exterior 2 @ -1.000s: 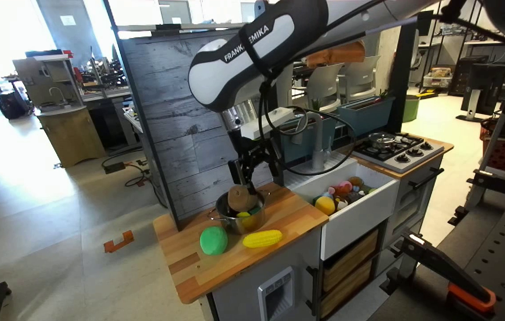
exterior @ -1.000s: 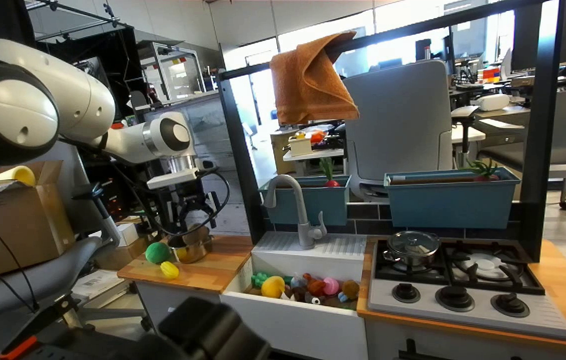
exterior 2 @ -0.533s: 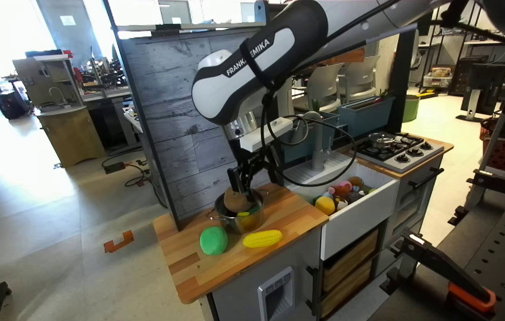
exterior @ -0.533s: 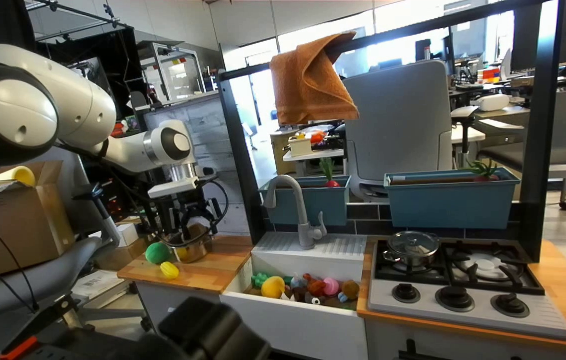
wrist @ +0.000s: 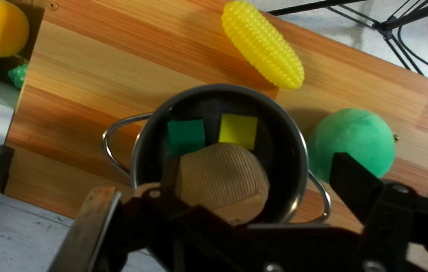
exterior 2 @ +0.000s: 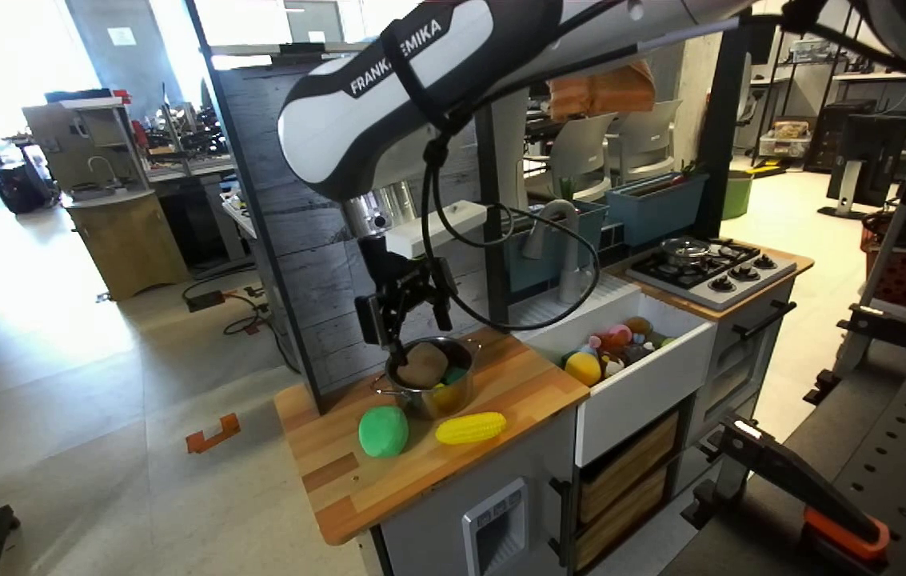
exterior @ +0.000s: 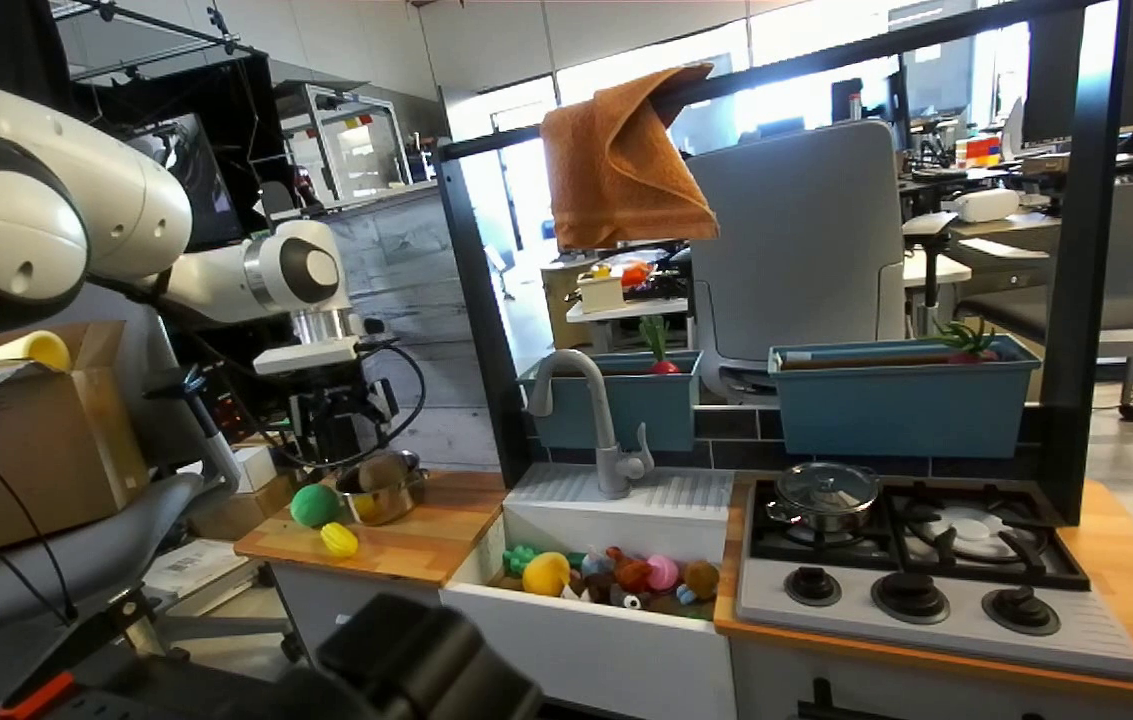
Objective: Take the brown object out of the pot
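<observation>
The brown object [wrist: 223,177] lies in the metal pot [wrist: 282,151], seen in the wrist view. It also shows in both exterior views [exterior 2: 423,366] [exterior: 383,470], its top near the pot's rim. My gripper [wrist: 255,166] is open and empty above the pot. In the wrist view one finger [wrist: 170,175] is at the brown object's left side; the other finger [wrist: 351,185] is beyond the pot's right rim, over the green ball. I cannot tell whether the left finger touches the brown object. The gripper hides its lower left part.
A green block [wrist: 186,132] and a yellow block [wrist: 238,126] lie in the pot. A green ball [exterior 2: 383,432] and yellow corn [exterior 2: 470,429] lie beside it on the wooden counter [exterior 2: 516,404]. A grey panel [exterior 2: 325,264] stands behind; the sink [exterior 2: 648,392] holds toys.
My gripper dipped toward the pot, then moved up and toward the green-ball side, away from the sink. The brown object, which stood higher in the pot, now sits lower and is turned.
</observation>
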Controlling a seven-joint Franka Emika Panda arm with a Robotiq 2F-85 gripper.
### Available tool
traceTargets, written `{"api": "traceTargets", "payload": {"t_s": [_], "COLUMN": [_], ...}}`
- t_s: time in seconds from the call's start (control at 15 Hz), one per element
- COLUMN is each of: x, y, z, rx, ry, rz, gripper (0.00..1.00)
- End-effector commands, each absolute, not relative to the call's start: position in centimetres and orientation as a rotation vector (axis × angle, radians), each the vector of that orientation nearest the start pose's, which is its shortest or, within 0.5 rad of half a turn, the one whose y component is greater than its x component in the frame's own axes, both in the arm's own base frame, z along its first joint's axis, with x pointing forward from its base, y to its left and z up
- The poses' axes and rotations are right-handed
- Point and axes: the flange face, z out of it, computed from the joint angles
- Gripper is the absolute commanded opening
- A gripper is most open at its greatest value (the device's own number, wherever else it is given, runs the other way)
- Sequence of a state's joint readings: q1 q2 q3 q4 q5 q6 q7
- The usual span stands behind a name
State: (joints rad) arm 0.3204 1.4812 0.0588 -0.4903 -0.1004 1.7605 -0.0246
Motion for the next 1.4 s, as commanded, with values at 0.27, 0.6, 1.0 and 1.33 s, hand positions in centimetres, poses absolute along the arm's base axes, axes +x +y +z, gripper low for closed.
{"api": "traceTargets", "payload": {"t_s": [0.27, 0.6, 1.0, 1.33], "x": [74.7, 75.2, 75.3, 74.8], "y": [23.3, 20.0, 20.9, 20.9], "z": [8.8, 7.0, 6.6, 6.0], "rx": [-3.193, -3.236, -3.236, -3.234], "ry": [-0.535, -0.388, -0.326, -0.291], "rz": [0.168, 0.168, 0.097, 0.148], "gripper": [1.0, 1.0, 1.0, 1.0]}}
